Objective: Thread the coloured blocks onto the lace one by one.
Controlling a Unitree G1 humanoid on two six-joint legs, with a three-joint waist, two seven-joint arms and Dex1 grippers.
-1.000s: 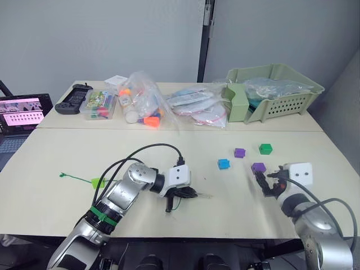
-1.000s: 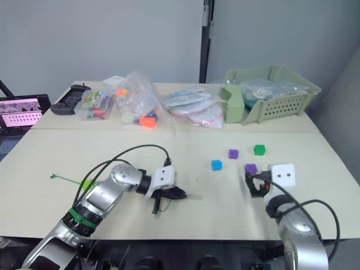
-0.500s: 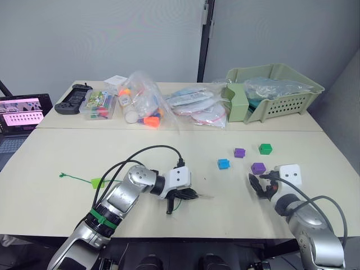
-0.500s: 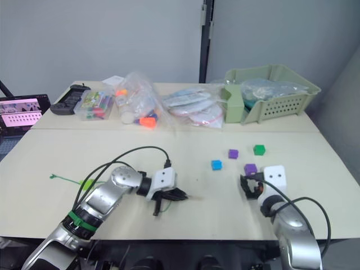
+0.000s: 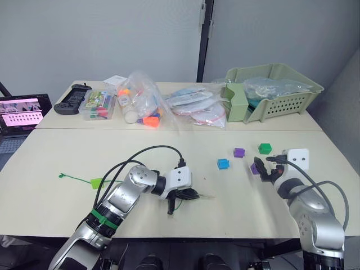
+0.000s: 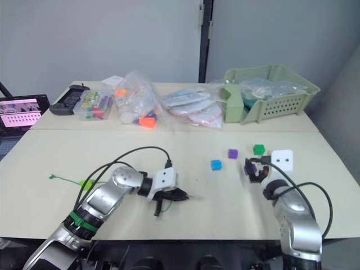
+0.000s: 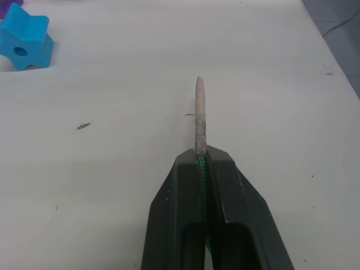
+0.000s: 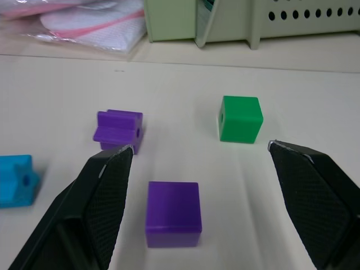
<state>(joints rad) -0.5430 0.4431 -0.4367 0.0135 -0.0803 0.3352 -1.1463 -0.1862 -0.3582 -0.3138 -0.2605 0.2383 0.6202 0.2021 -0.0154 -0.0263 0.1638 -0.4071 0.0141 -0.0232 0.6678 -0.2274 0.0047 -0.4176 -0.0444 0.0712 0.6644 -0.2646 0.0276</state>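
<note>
We see bare table (image 5: 225,208) mid-front | right gripper (image 8: 199,169) agape, now advanced around purple cube (image 8: 173,212) | left gripper (image 7: 203,169) pinching lace (image 7: 199,115).

Bright, even overhead light, soft shadows on the table (image 5: 67,152), all views sharp.

A pale beige surface (image 5: 67,152) is set before a plain grey wall (image 5: 101,39) divided by a dark vertical strip (image 5: 203,39).
</note>
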